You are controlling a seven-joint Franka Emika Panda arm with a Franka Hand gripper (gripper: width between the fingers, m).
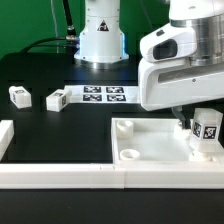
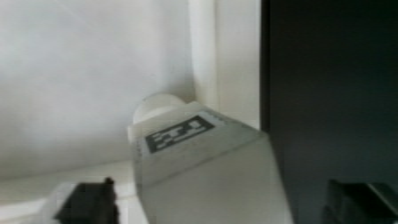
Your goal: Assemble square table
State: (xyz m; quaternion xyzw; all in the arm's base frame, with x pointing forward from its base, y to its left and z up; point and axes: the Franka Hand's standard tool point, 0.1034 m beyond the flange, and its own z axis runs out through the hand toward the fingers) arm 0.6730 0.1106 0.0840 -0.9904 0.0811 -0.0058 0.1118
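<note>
The white square table top (image 1: 160, 142) lies at the exterior view's right, rim up, with a round socket (image 1: 129, 154) near its front left corner. One white tagged leg (image 1: 207, 128) stands upright at the top's front right corner. My gripper (image 1: 202, 124) straddles this leg from above. In the wrist view the leg (image 2: 192, 150) sits between my dark fingers (image 2: 89, 200), with a gap showing on each side, so the jaws are open. Two loose legs (image 1: 19, 95) (image 1: 57, 99) lie on the black table at the left.
The marker board (image 1: 104, 95) lies at the back centre, in front of the robot base (image 1: 100, 35). A long white border bar (image 1: 60, 175) runs along the front edge. Another bar (image 1: 5, 135) lies at the left.
</note>
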